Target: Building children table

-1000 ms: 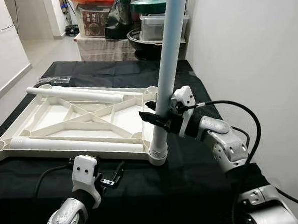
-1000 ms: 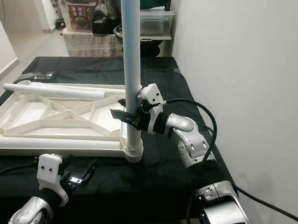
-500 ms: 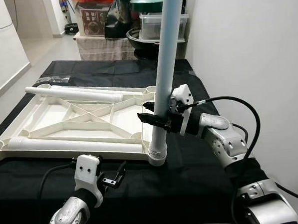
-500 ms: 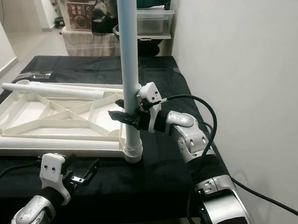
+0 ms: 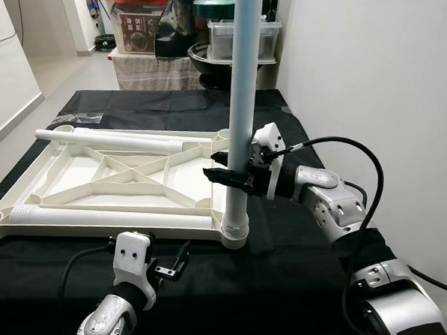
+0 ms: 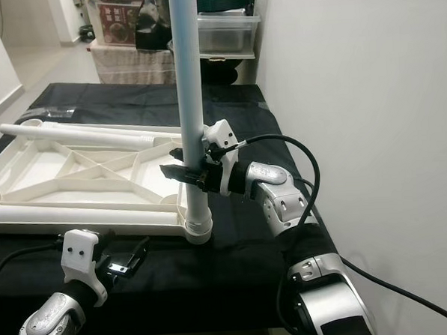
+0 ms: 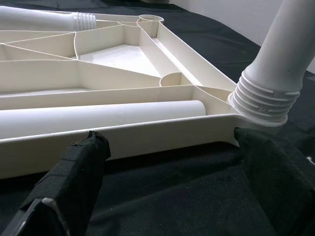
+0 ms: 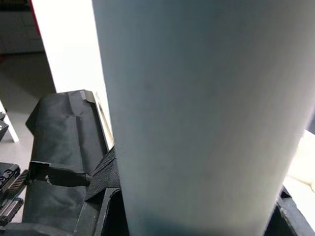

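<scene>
Table leg upright in tabletop corner socket, right end effector clamping.

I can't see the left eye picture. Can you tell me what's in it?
The right gripper holds a tall white table leg standing upright in the near corner of an upside-down white tabletop on a black cloth. The left gripper hovers open nearby.

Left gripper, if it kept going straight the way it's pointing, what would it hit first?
Most likely the near side rail of the upturned white tabletop. The left gripper, fingers open, points low over the black cloth at that rail, just beside the upright leg's threaded base.
</scene>
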Motion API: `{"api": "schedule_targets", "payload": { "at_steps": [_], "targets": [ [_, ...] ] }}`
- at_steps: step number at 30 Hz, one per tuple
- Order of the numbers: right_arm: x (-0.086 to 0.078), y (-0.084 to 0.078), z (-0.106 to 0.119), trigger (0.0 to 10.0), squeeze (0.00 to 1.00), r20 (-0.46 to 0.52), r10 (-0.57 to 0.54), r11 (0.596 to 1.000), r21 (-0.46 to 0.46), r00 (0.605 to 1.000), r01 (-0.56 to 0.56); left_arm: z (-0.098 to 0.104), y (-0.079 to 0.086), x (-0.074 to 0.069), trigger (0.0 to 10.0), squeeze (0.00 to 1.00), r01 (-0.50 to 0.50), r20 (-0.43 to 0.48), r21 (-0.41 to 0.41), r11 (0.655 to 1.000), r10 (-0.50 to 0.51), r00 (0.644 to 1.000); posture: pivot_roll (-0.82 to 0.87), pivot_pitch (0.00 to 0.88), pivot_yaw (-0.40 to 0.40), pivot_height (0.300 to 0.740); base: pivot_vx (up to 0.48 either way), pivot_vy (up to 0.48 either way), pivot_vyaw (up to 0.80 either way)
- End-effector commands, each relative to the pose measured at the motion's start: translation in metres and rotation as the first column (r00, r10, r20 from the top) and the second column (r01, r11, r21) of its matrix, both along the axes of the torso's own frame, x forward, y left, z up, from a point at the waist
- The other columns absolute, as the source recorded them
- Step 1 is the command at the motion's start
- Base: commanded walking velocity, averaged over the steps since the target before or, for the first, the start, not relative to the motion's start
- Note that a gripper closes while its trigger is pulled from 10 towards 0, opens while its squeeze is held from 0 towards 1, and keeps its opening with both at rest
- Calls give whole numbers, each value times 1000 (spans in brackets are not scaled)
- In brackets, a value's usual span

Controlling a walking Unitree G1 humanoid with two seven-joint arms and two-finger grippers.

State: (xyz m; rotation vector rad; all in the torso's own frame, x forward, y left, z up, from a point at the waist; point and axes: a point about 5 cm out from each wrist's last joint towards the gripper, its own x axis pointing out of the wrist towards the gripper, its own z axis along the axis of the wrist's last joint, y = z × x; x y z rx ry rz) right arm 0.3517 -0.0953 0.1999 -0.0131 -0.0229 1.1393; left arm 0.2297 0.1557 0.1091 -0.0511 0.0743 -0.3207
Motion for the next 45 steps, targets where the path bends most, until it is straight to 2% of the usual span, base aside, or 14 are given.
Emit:
{"api": "schedule_targets", "payload": {
  "at_steps": [1,9,11,20,22,25,28,30,32,33,34,38,40,45],
  "targets": [
    [-4,5,-31,0,0,-130,-16,1000,-14,991,14,-5,-1,1,10000,0,1,-16,14,1000,0,1000,58,0,-102,740,0,0,0],
    [-5,-5,-51,0,0,-176,-232,972,-15,957,233,-6,-1,1,10000,0,-6,-19,11,1000,6,1000,48,0,-98,740,0,0,0],
    [-5,-6,-60,0,0,-210,-312,949,-32,927,313,-6,-1,2,10000,0,-7,-19,11,1000,7,1000,42,0,-94,740,0,0,0],
    [-9,-1,-74,0,0,-147,-481,876,-120,864,467,-6,-1,4,10000,0,-12,-10,17,1000,12,1000,42,0,-95,740,0,0,0],
    [-8,-3,-80,0,0,-123,-572,818,-169,811,550,-7,0,4,10000,0,-17,-10,19,1000,17,1000,40,0,-97,740,0,0,0],
    [-7,-4,-81,0,0,-113,-606,791,-182,787,584,-7,0,4,10000,0,-19,-10,21,1000,20,1000,40,0,-97,740,0,0,0],
    [1,-14,-82,0,0,3,-723,667,-252,690,701,-5,1,5,10000,0,-38,0,24,999,38,999,44,0,-105,740,0,0,0],
    [2,-14,-82,0,0,8,-726,663,-257,688,703,-5,1,5,10000,0,-40,0,24,999,40,999,44,0,-105,740,0,0,0],
    [3,-13,-84,0,0,-18,-738,655,-262,675,709,-5,1,5,10000,0,-42,0,24,999,42,999,42,0,-105,740,0,0,0],
    [5,-14,-87,0,0,-68,-765,633,-263,640,728,-6,2,6,10000,0,-44,-1,22,999,44,999,42,0,-105,740,0,0,0],
    [9,-19,-93,0,0,-170,-810,586,-256,561,768,-6,1,6,10000,0,-45,-3,19,999,45,999,46,0,-108,740,0,0,0],
    [10,-23,-95,0,0,-213,-829,557,-251,516,792,-6,1,6,10000,0,-45,-3,18,999,45,999,45,0,-109,740,0,0,0],
    [11,-29,-99,0,0,-277,-850,513,-244,447,823,-7,1,6,10000,0,-46,-4,18,999,46,999,45,0,-109,740,0,0,0],
    [8,-32,-105,0,0,-305,-863,482,-255,404,838,-8,1,6,10000,0,-48,-8,20,999,48,999,41,0,-104,740,0,0,0]
  ]
}}
